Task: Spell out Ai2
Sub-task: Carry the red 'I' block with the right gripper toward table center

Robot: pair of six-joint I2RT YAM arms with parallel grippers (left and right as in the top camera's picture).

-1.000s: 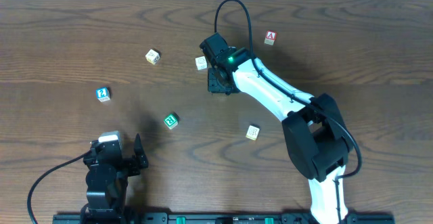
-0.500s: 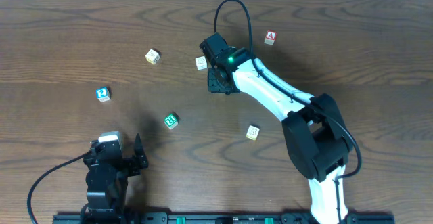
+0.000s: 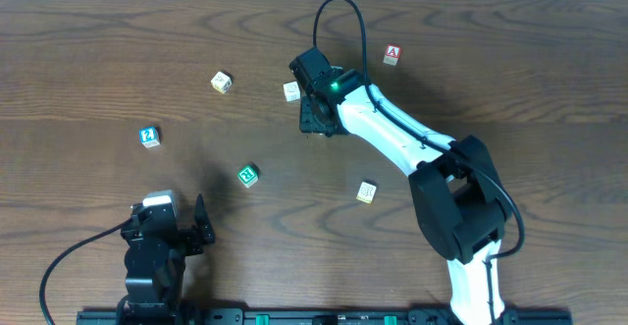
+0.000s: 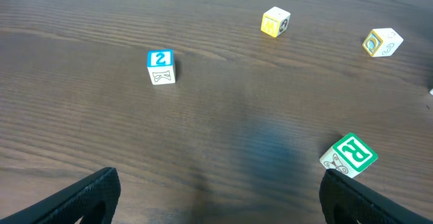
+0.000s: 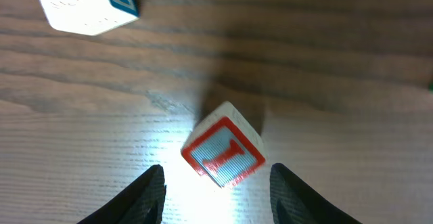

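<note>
Red-bordered block (image 5: 223, 153): letter face up, most likely an I, so judged the middle character of the word. It lies corner-on upon the tabletop (image 3: 98, 50), between the right jaws, which stand open and grip nothing, one finger (image 5: 145, 193) at the block's 8 o'clock and its mate at 4 o'clock, neither touching. The straddle suits a pinch and lift, though the diagonal set may bring the fingers onto corners unless the wrist turns. In the overhead view the wrist hides this block. Right arm (image 3: 392, 138): extended to mid-table for that grasp. Blue-faced block (image 5: 84, 4): at the red block's 11 o'clock, apart from it, no share in the grasp. A block (image 3: 392, 55): at 1 o'clock from the right jaws, well apart, not lined up. 2 block (image 3: 149, 136): at their 9 o'clock, far across, nearer the left arm (image 3: 152, 256), so probably its portion. Left jaws: open, empty, raised over bare tabletop at the overhead's 7 o'clock, clear of the work. Green block (image 4: 348, 158), beige block (image 3: 366, 192): surplus letters, scattered.
</note>
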